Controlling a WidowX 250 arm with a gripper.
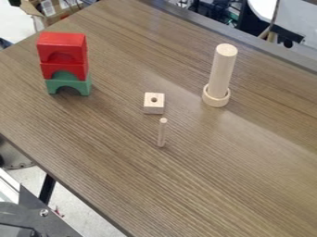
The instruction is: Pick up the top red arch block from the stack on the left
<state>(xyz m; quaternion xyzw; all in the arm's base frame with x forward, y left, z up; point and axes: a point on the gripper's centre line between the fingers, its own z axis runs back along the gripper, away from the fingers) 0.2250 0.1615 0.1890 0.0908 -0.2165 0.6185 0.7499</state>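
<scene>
Wooden cube [153,109] with a hole on top, upright peg [161,134] near it, grasp spread or pinching, cannot tell

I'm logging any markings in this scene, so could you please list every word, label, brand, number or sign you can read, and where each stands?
No text can be read.
Pale patches on the cardboard box: too small to tell if printed.
Red blocks, green arch, wooden cube, thin peg, cylinder, ring: no markings visible.
</scene>
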